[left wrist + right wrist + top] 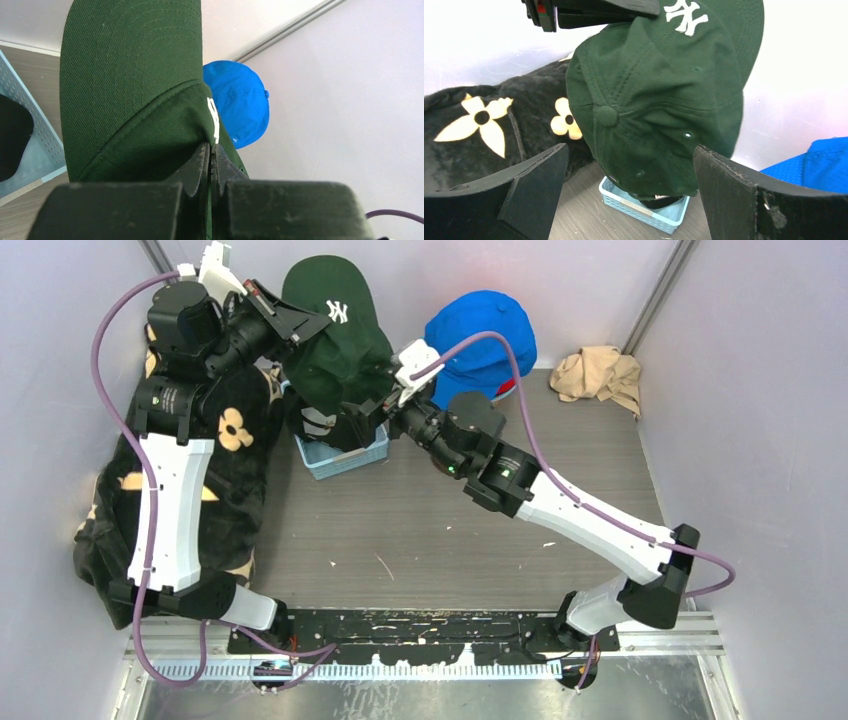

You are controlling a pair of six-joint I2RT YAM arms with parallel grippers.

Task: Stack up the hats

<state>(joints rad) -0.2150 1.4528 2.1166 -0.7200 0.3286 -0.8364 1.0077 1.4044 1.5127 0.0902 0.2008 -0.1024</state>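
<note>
Green cap (335, 340) — white "NY" on front, pinched by left fingers (196, 170)

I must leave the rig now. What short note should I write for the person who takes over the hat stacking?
Left end effector: shut on the front of the dark green fabric "NY" baseball cap, held in the air above the light blue plastic basket.
Right end effector: open, fingers either side of the cap's crown, not gripping.
Bright blue fabric cap: at the back, apart.
Done: green cap lifted.
To do: set it on another hat; stack the rest.
</note>
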